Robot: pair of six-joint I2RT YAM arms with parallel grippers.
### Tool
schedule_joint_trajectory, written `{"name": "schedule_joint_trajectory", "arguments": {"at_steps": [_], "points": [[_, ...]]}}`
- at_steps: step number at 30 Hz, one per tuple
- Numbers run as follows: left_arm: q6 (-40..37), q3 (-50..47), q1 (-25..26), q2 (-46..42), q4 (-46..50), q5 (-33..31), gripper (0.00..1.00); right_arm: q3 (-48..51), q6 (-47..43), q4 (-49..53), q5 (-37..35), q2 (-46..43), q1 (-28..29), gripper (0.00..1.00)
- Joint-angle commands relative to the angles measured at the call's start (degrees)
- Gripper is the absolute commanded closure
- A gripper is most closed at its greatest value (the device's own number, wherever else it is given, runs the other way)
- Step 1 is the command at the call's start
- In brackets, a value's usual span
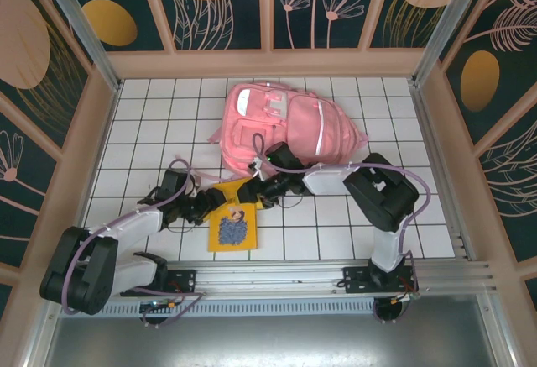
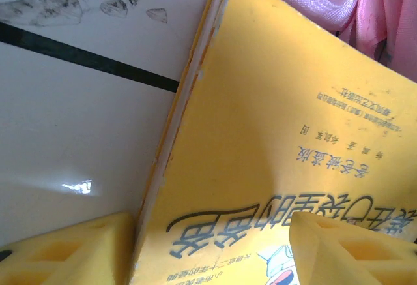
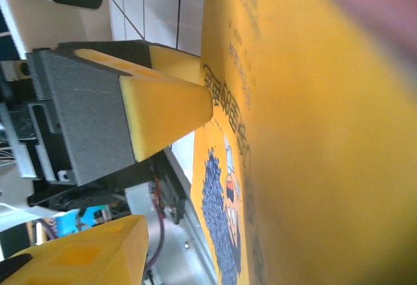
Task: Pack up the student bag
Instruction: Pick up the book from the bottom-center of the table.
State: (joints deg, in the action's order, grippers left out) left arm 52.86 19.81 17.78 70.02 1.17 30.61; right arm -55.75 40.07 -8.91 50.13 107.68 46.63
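Note:
The student bag (image 1: 285, 128) is a big pink backpack lying at the back middle of the table, its top flap turned back. A yellow picture book (image 1: 232, 226) lies in front of it, its far end lifted toward the bag. My left gripper (image 1: 204, 205) is open at the book's left edge; one yellow finger (image 2: 65, 249) is beside the spine and the other (image 2: 355, 249) is over the cover (image 2: 273, 141). My right gripper (image 1: 256, 191) is open at the book's far end. One of its fingers (image 3: 85, 255) stands off the cover (image 3: 306, 141); the other is hidden behind the book.
The white gridded tabletop (image 1: 352, 216) is walled by wooden frames on three sides, with a metal rail (image 1: 336, 275) along the near edge. The left gripper's grey body and yellow finger (image 3: 163, 109) sit close beside the right wrist. Pink bag fabric (image 2: 365, 4) bunches just beyond the book.

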Motion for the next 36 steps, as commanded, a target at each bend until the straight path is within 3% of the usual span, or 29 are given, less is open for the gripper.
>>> {"name": "schedule_joint_trajectory", "arguments": {"at_steps": [1, 5, 9, 11, 18, 20, 25, 31, 33, 36], "points": [[-0.24, -3.29, 2.09, 3.5, -5.04, 3.76, 0.35, -2.73, -5.15, 2.59, -0.69, 1.11, 1.27, 0.45], [-0.26, -3.02, 2.08, 2.88, -3.97, 3.21, 0.34, -2.86, -6.45, 5.75, -4.99, 0.8, 1.18, 0.59], [-1.17, -0.84, 2.1, -0.87, 1.84, 0.46, 0.18, -2.89, -7.03, 8.37, -8.77, -1.89, 0.66, 0.89], [-3.16, 2.14, 2.15, -4.84, 8.1, -2.34, 0.11, -2.62, -7.32, 8.87, -8.48, -4.81, 0.46, 0.99], [-9.66, 12.04, 2.09, -16.41, 21.75, -10.02, 0.01, -4.46, -10.87, 14.95, -5.81, -16.88, 0.01, 1.0], [-11.38, 13.16, 2.14, -18.03, 20.12, -6.54, 0.01, -5.35, -11.51, 16.21, -4.29, -20.38, -0.76, 1.0], [-12.51, 14.98, 2.15, -19.05, 7.0, 12.18, 0.01, -10.34, -15.37, 20.46, 1.89, -26.39, -3.15, 1.0], [-16.49, 24.52, 2.32, -18.81, 3.54, 21.77, 0.01, -15.77, -17.97, 22.97, 10.48, -31.14, -6.57, 1.0], [-13.74, 25.38, 2.48, -18.17, -0.06, 23.63, 0.02, -17.72, -18.89, 24.02, 11.95, -32.7, -6.73, 1.0], [-5.6, 23.43, 2.56, -19.19, -12.98, 28.24, 0.06, -20.22, -20.91, 26.38, 13.2, -34.23, -6.9, 1.0]]}}
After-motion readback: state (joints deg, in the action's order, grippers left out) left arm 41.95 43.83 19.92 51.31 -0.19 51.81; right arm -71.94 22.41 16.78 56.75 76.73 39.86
